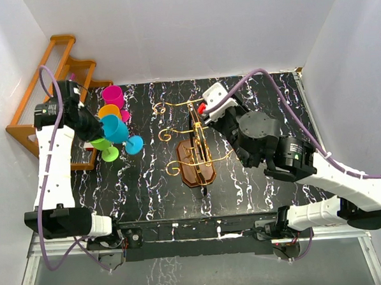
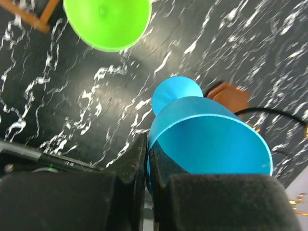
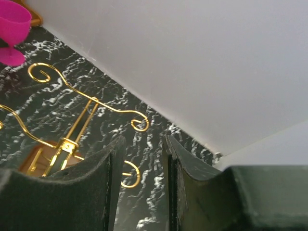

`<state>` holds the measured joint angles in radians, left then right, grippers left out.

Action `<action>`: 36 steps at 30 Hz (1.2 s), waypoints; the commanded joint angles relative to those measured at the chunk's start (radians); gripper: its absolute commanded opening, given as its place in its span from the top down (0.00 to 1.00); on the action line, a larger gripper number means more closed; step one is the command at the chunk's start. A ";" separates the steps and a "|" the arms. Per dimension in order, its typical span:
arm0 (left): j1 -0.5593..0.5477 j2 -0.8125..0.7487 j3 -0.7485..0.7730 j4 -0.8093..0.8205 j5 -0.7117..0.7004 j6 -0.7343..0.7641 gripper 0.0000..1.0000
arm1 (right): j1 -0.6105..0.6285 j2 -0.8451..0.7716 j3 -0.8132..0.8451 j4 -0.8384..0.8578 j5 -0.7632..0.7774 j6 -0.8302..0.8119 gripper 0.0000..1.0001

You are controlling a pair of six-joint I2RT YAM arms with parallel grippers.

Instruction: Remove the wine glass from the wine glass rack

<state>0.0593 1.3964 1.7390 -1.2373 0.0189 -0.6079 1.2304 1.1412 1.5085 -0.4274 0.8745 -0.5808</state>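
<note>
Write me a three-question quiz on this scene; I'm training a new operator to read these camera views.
1. True or false: the wire arms of the wine glass rack carry no glass.
2. Which glass does the left gripper hold? A: red wine glass. B: blue wine glass. C: white wine glass.
3. Fill in: the gripper at the rack's top is the ____ one.

Key
1. True.
2. B; it is held tilted, clear of the rack.
3. Right; the right gripper is open with nothing between its fingers.
</note>
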 commanded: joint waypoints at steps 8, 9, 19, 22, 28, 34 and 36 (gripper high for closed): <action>-0.057 -0.165 -0.269 -0.020 -0.200 0.034 1.00 | 0.004 0.002 0.094 -0.106 0.045 0.376 0.64; -0.059 -0.188 -0.302 -0.021 -0.230 0.035 1.00 | 0.004 -0.004 0.086 -0.107 0.048 0.377 0.64; -0.059 -0.333 -0.542 0.029 -0.450 -0.116 0.96 | 0.004 -0.049 0.057 -0.132 0.053 0.409 0.64; -0.059 -0.321 -0.567 0.074 -0.465 -0.141 0.95 | 0.004 -0.045 0.066 -0.181 0.046 0.436 0.64; -0.048 -0.267 -0.597 0.157 -0.529 -0.159 0.95 | 0.004 -0.065 0.069 -0.249 0.030 0.501 0.64; -0.017 -0.257 -0.637 0.219 -0.584 -0.151 0.94 | 0.004 -0.104 0.075 -0.280 0.044 0.537 0.65; -0.012 -0.248 -0.645 0.224 -0.620 -0.151 0.94 | 0.005 -0.107 0.081 -0.295 0.046 0.551 0.65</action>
<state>0.0322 1.1538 1.1095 -1.0462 -0.4988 -0.7528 1.2304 1.0702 1.5646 -0.7132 0.9066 -0.0818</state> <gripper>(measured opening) 0.056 0.351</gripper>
